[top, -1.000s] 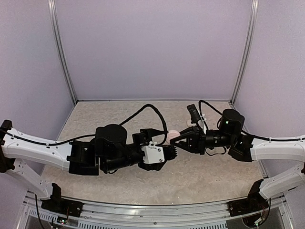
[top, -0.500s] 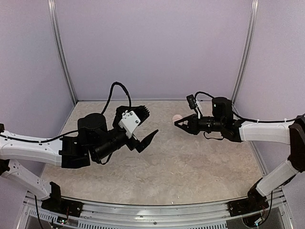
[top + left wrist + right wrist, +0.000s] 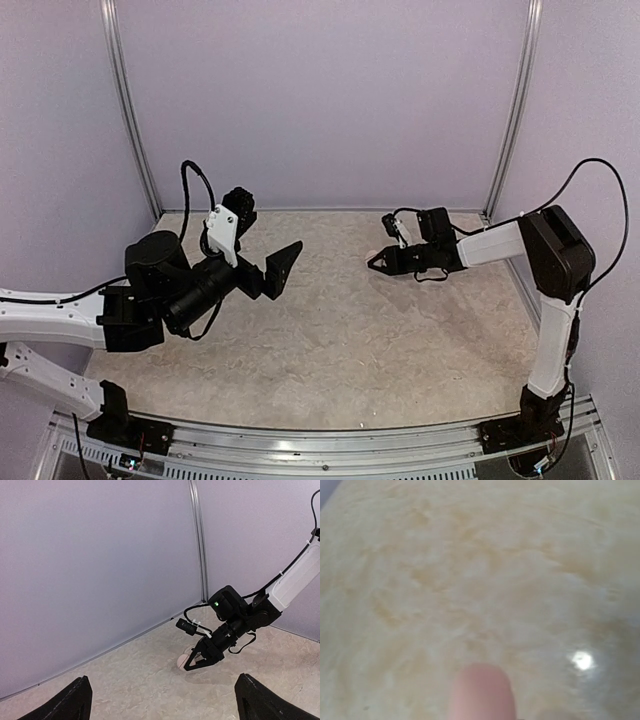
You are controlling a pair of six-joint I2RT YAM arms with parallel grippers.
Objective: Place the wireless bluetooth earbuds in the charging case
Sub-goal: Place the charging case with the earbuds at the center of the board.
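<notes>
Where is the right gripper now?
Top view: the right gripper sits low just right of the middle of the table, toward the back, with a pale pink item at its tip.

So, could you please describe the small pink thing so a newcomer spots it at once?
Find the right arm reaching in from the right, to just right of the middle of the table. Follow it to its black right gripper; at the tips sits a small rounded pale pink object, the only pinkish thing among black parts.
</notes>
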